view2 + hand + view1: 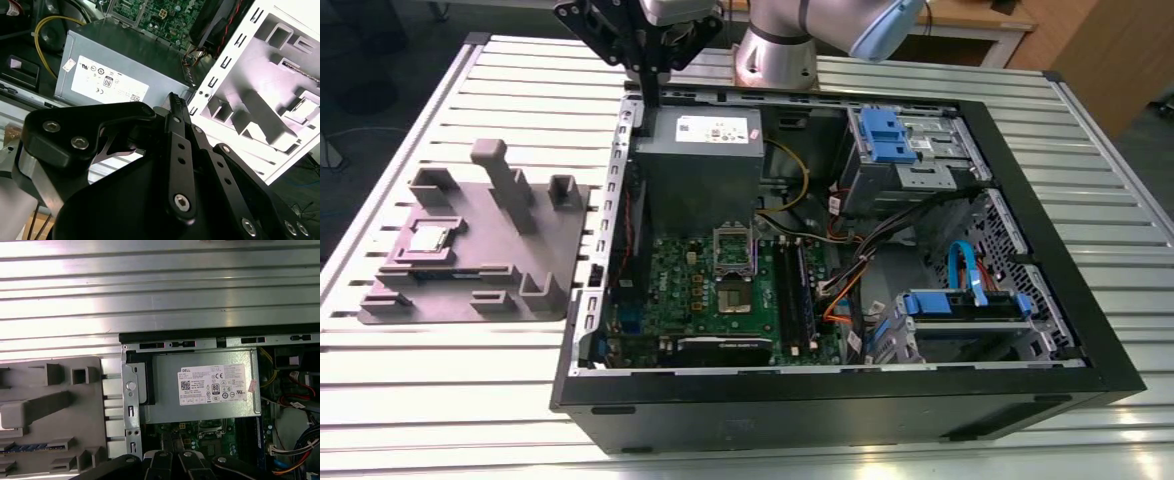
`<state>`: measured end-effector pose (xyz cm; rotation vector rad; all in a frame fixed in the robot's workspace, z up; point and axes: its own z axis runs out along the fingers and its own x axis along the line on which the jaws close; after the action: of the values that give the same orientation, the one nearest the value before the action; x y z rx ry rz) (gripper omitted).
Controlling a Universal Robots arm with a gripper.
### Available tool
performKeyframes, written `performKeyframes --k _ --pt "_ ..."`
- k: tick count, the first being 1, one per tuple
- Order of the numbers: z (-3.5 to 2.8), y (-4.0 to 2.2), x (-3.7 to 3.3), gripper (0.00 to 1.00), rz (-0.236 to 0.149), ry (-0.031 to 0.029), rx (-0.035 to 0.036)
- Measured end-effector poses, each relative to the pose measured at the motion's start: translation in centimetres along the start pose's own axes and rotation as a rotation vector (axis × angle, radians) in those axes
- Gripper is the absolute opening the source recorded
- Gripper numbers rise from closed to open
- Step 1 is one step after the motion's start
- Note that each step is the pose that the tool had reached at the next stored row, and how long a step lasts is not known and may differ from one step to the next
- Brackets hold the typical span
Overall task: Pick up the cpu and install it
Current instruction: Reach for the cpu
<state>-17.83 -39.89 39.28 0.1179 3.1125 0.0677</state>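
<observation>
The cpu [427,238], a small silvery square chip, lies flat in a recess of the grey plastic fixture [474,250] at the exterior view's left, outside the computer case [854,400]. The green motherboard [720,290] lies in the case floor, with its metal socket frame [734,262] near the middle. My gripper [640,82] hangs at the back, above the case's far-left corner and well away from the cpu. In the second wrist view the black gripper [173,98] looks shut with nothing between its fingers, hovering over the grey power supply [115,65].
The case stands open on a ribbed metal table [454,400]. A power supply [698,150] fills the back left of the case. Blue drive cages [901,140] and loose cables [854,270] crowd its right side. The fixture's upright posts [500,175] rise beside the cpu.
</observation>
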Motion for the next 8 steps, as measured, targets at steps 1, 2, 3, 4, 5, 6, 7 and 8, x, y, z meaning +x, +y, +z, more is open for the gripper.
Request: performKeyframes --k 1,2,3,4,5,6,7,8 --pt "0.00 -0.01 0.08 0.10 0.000 -0.0001 0.0000" --pt "0.00 -0.01 0.16 0.10 0.000 -0.0001 0.0000" --pt "-0.01 -0.02 0.26 0.10 0.000 0.0000 0.0000" --pt "-0.01 -0.03 0.35 0.10 0.000 0.0000 0.0000" --pt "-0.01 -0.03 0.44 0.10 0.000 0.0000 0.0001" --pt "-0.01 -0.04 0.52 0.10 0.000 0.0000 0.0000" --pt "-0.01 -0.05 0.60 0.10 0.000 0.0000 0.0000" --pt "-0.01 -0.05 0.68 0.10 0.000 -0.0001 0.0000"
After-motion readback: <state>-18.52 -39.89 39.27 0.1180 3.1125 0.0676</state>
